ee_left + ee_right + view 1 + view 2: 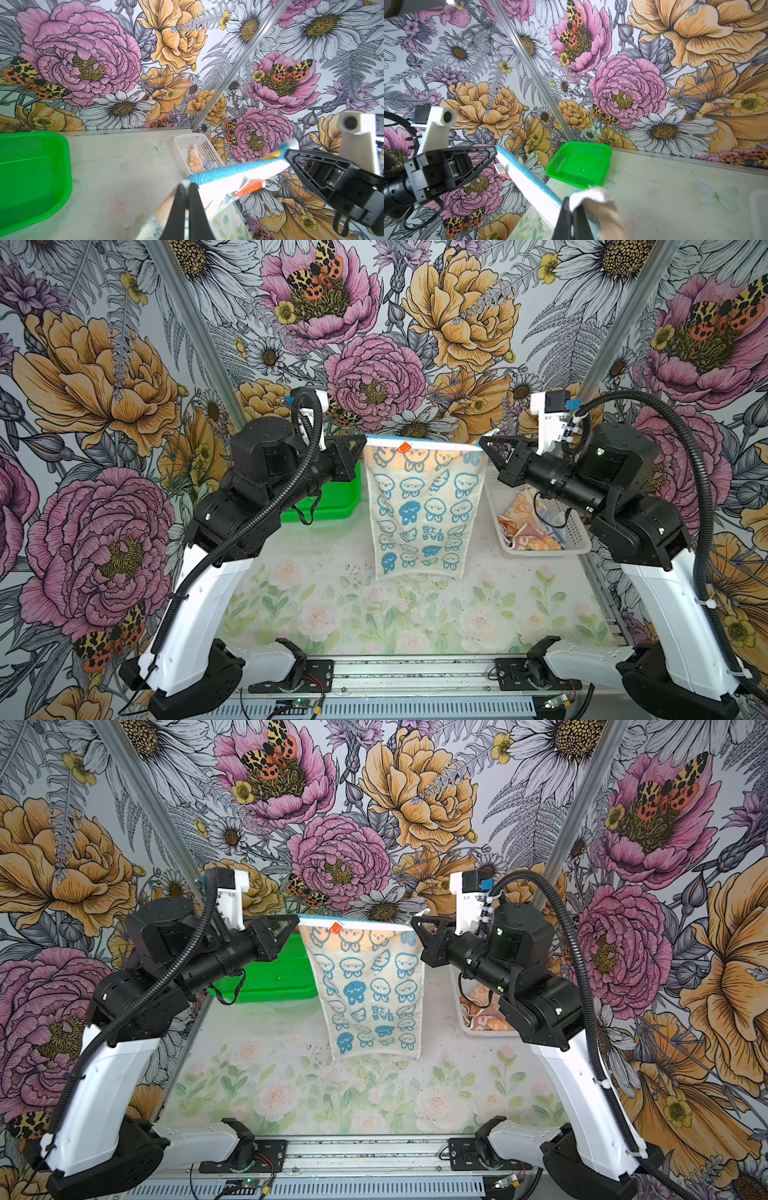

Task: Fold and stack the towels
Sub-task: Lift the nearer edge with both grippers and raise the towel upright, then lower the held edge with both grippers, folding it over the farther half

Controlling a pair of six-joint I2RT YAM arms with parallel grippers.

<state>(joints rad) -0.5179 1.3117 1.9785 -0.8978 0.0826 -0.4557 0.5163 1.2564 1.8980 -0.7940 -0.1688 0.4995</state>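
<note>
A towel [424, 506] with blue bunnies on a pale ground, a blue top hem and an orange tag hangs flat between my two grippers above the middle of the table. My left gripper [365, 438] is shut on its top left corner, the right gripper [481, 443] on its top right corner. The wrist views show the taut hem [228, 168] running from my left gripper [188, 182] and the hem [529, 182] from my right gripper [572, 200]. The lower edge hangs at about table level. An orange towel [521, 506] and a lettered one [536, 545] lie crumpled in the white basket [575, 531].
A green mesh basket [340, 489] stands at the back left, partly behind my left arm, with nothing in it in the right wrist view [581, 164]. The white basket sits at the back right under my right arm. Flowered walls close in the back and both sides.
</note>
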